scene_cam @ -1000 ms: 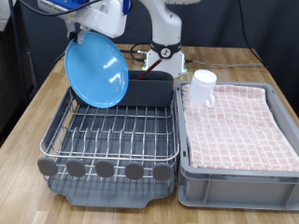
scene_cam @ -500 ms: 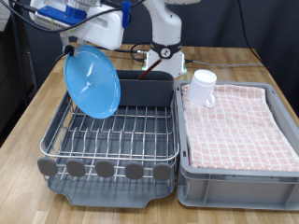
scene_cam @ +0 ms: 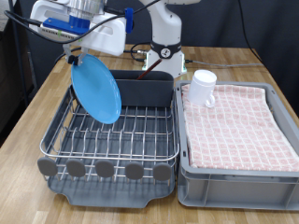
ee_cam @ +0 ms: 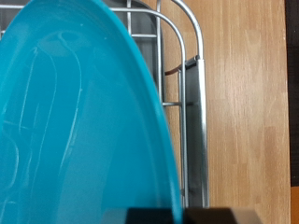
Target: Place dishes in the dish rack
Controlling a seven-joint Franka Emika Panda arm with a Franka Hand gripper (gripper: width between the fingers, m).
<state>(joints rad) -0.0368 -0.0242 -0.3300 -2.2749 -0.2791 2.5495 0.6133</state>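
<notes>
Plate (scene_cam: 96,89), blue, gripped on its top edge by the fingers (scene_cam: 78,56), hangs tilted above the dish rack (scene_cam: 117,131). Likely step: lowering it between wires, needing upright alignment.

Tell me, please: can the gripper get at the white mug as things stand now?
Probably not yet. The gripper holds the blue plate over the dish rack; the white mug stands uncovered on the pink cloth.
</notes>
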